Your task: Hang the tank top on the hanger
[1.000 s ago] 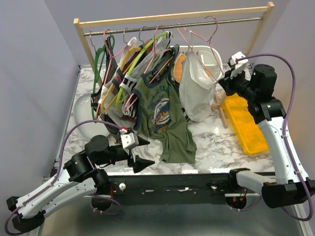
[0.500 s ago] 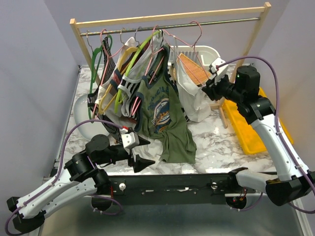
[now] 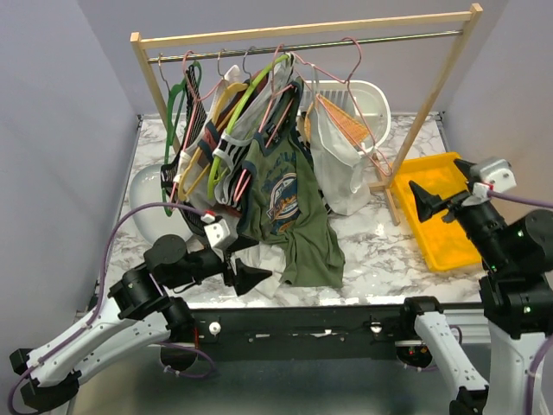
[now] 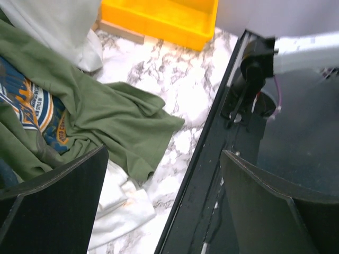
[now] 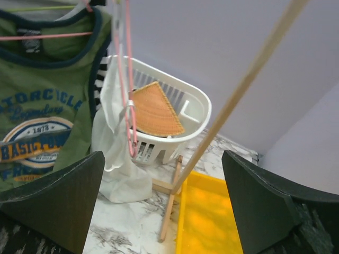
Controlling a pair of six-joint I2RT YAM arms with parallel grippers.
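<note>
The white tank top (image 3: pixel 340 169) hangs on the pink wire hanger (image 3: pixel 361 104), whose hook is over the rack's rail. In the right wrist view the tank top (image 5: pixel 117 159) droops from the hanger (image 5: pixel 128 106) in front of the basket. My right gripper (image 3: pixel 435 202) is open and empty over the yellow tray, well right of the hanger and touching nothing; its wrist view shows the jaws (image 5: pixel 162 159) spread wide. My left gripper (image 3: pixel 244 275) is open and empty near the table's front edge, by the hem of the green top (image 4: pixel 106 111).
A wooden rack (image 3: pixel 428 104) carries several hangers and clothes, among them the olive-green printed top (image 3: pixel 285 207). A white basket (image 5: pixel 175 119) stands behind it. A yellow tray (image 3: pixel 436 216) lies on the right. A white cloth (image 4: pixel 119 203) lies beside the green hem.
My right gripper opened, let go of the pink hanger and drew back right over the yellow tray. The hanger with the white top stays on the rail. The left gripper shifted slightly.
</note>
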